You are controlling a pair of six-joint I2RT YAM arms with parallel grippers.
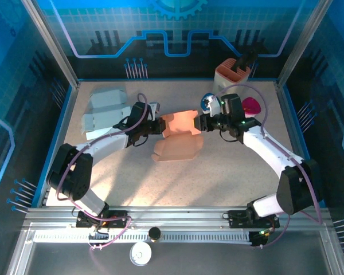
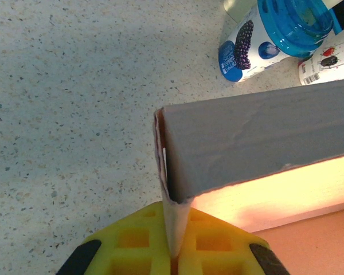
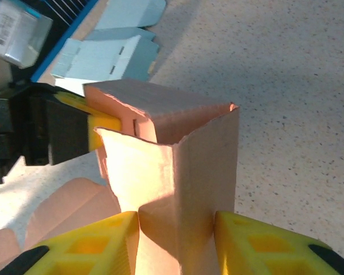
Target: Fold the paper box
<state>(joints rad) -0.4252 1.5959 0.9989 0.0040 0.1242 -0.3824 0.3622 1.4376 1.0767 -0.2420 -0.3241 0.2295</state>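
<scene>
Item: paper box [image 1: 180, 123], orange card, at the centre of the table [image 1: 160, 189], between the two grippers.
Left gripper [image 1: 159, 126]: jaws pinched tight on one thin wall edge.
Right gripper [image 1: 202, 122]: jaws partly apart, with a folded corner of the box filling the gap. I read it as not yet gripped.
Progress, my estimate: walls stood up, top open, broad flap [image 1: 178, 150] lying loose. Closing remains.

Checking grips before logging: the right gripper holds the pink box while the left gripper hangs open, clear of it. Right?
No. The left gripper is shut on a panel of the pink box, as the left wrist view shows. The right gripper does not hold the box yet.
</scene>
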